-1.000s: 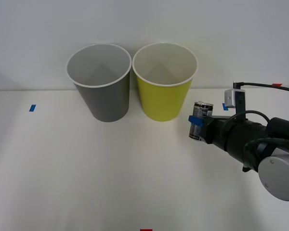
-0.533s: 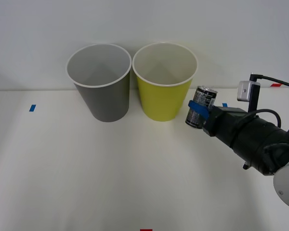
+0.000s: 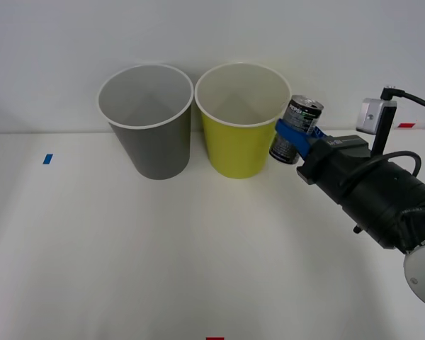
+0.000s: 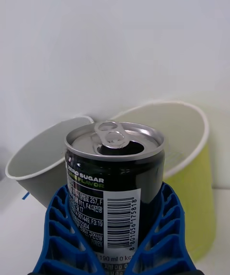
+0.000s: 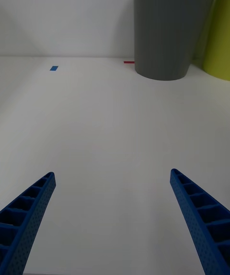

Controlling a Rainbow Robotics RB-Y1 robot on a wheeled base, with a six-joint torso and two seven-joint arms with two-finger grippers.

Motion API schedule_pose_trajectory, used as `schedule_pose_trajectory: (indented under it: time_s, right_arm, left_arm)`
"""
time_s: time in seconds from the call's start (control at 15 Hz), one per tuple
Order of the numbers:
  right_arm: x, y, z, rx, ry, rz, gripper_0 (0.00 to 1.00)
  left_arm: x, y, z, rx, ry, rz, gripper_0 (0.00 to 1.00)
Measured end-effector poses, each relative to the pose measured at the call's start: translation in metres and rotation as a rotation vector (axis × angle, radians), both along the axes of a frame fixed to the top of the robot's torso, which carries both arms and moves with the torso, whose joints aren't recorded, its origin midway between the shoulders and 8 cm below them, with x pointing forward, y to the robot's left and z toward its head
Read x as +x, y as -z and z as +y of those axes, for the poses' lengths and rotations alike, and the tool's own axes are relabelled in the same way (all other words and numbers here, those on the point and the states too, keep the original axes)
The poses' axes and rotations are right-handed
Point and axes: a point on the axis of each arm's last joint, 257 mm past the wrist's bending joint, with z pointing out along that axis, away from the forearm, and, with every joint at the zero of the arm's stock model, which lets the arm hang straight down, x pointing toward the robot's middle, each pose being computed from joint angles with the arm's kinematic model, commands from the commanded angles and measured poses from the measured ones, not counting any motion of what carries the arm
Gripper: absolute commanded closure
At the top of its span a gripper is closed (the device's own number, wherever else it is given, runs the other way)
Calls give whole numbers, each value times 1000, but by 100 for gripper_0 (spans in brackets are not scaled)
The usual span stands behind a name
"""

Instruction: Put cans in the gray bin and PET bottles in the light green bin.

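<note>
At the right of the front view, the right gripper (image 3: 295,139) holds its ribbed blue fingers (image 4: 60,236) clamped on the small black drink can with silver ends and white-gray label print (image 3: 296,132), lifted off the white table (image 3: 198,262) and tilted slightly. The can hangs just beside the white rim of the tall round yellow-green plastic bin (image 3: 241,122), at rim height, on that bin's right. The tall round dark-gray plastic bin with white inside (image 3: 147,122) stands next to it at centre-left, rims almost touching.

The can is picked up but not yet binned. It still has to pass over the yellow-green bin to the gray one. Both bins look empty as far as their insides show.

The left gripper (image 5: 114,217) hovers spread wide and empty over bare tabletop, with the gray bin ahead of it. Open table lies in front of both bins; the wall stands close behind.
</note>
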Motion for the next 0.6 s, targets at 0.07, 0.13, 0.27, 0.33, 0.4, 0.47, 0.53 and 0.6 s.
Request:
schedule_pose_trajectory:
  time_s: [0.07, 0.13, 0.27, 0.33, 0.4, 0.47, 0.53, 0.6]
  right_arm:
    - [0, -9, 5, 7, -10, -26, 100]
    - [0, -19, 12, 15, -23, -54, 100]
    - [-1, -39, 23, 31, -47, -104, 100]
    - [-1, -48, 28, 37, -58, -127, 100]
    - [-1, -55, 33, 43, -66, -147, 100]
    - [1, -60, 36, 52, -68, -169, 100]
    - [4, -65, 38, 69, -64, -200, 100]
    - [8, -70, 41, 82, -62, -236, 100]
  left_arm:
    - [0, 0, 0, 0, 0, 0, 18]
    - [0, 0, 0, 0, 0, 0, 18]
    - [0, 0, 0, 0, 0, 0, 18]
    - [0, 0, 0, 0, 0, 0, 18]
    - [0, 0, 0, 0, 0, 0, 18]
    - [0, 0, 0, 0, 0, 0, 18]
    - [0, 0, 0, 0, 0, 0, 18]
    - [0, 0, 0, 0, 0, 0, 18]
